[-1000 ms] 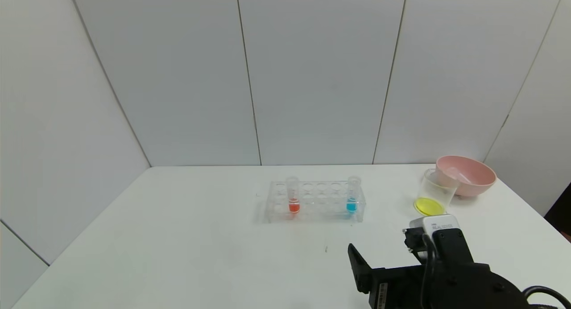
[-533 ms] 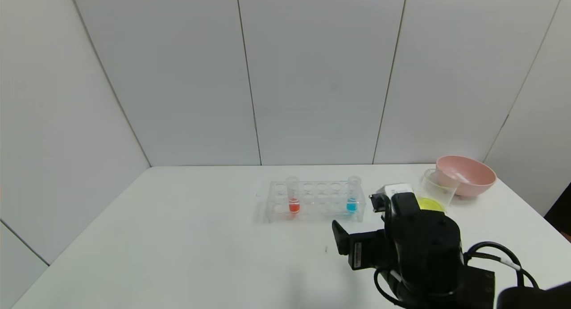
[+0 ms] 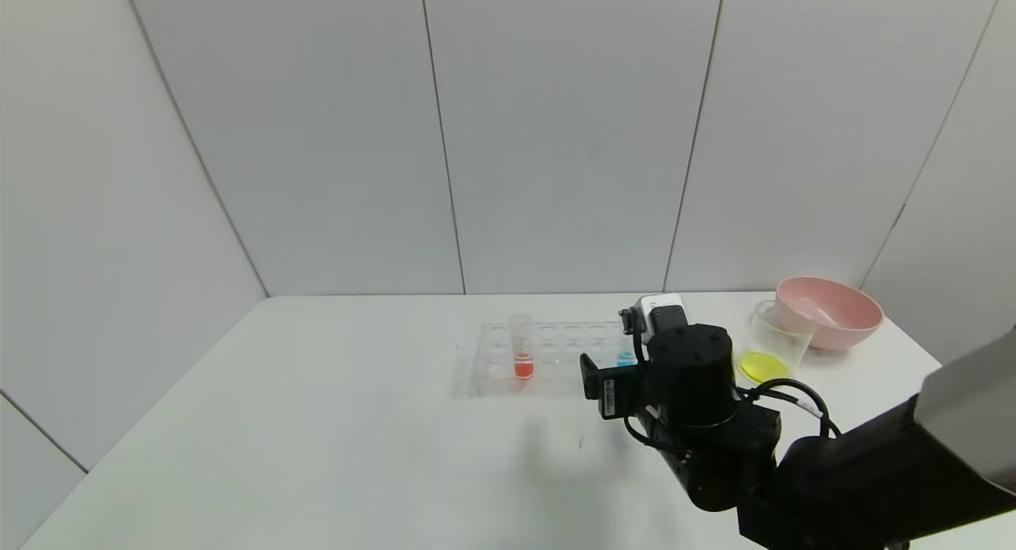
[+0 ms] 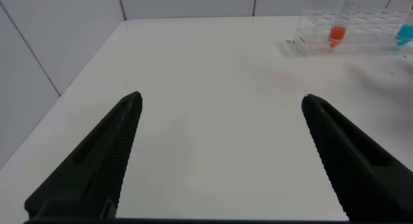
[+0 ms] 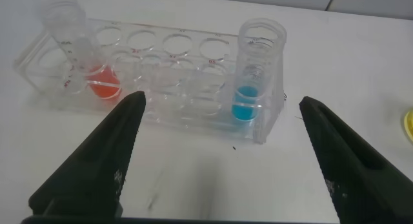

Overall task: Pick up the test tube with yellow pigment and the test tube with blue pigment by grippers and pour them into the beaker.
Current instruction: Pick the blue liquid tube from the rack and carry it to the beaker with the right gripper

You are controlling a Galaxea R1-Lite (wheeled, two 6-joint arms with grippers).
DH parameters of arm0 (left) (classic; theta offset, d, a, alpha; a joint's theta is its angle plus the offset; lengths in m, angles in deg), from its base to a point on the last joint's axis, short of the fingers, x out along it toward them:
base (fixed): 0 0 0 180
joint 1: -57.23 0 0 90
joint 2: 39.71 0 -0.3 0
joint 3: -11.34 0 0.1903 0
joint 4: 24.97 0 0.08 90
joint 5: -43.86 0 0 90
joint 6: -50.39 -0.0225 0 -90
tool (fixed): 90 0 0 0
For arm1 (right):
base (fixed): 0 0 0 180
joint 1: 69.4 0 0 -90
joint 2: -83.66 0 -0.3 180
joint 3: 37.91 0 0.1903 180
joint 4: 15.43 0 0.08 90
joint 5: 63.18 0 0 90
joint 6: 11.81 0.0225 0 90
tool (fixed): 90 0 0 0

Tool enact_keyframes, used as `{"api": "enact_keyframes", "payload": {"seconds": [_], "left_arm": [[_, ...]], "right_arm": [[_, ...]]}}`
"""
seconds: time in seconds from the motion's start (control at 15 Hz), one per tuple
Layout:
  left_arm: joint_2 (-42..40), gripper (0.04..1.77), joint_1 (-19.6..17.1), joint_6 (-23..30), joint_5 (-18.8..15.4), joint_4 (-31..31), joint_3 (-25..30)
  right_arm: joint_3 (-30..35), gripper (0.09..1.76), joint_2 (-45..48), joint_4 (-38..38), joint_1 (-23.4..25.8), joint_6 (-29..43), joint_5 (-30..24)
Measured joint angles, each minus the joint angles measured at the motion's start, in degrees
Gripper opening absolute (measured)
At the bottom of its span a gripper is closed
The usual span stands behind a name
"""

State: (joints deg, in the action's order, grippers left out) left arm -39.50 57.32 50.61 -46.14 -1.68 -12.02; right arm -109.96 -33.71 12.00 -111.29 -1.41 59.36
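Since a second ago, when it hung low at the near edge of the worktop (image 3: pixel 317 423), the right end effector (image 5: pixel 219 153) has travelled forward to the tube rack (image 3: pixel 548 358), fingers spread wide apart, nothing held; the test tube with blue pigment (image 5: pixel 257 72) stands upright in the rack's end hole nearest the beaker (image 3: pixel 774 345), just ahead of the spread fingers; yellow liquid already lies in the beaker, so I judge blue is the remaining pour; the left end effector (image 4: pixel 219 153) hangs apart and empty, well away from the rack.
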Motion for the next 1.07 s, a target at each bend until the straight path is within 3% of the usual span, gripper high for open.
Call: {"api": "enact_keyframes", "payload": {"seconds": [1.0, 1.07], "left_arm": [[0.0, 1.76, 0.0, 0.0, 0.0, 0.0, 0.0], [0.0, 1.76, 0.0, 0.0, 0.0, 0.0, 0.0]], "right_arm": [[-7.3, 1.70, -7.4, 1.6, 4.4, -0.8, 0.0], [-7.4, 1.50, -7.6, 1.8, 4.5, -0.8, 0.0]]}}
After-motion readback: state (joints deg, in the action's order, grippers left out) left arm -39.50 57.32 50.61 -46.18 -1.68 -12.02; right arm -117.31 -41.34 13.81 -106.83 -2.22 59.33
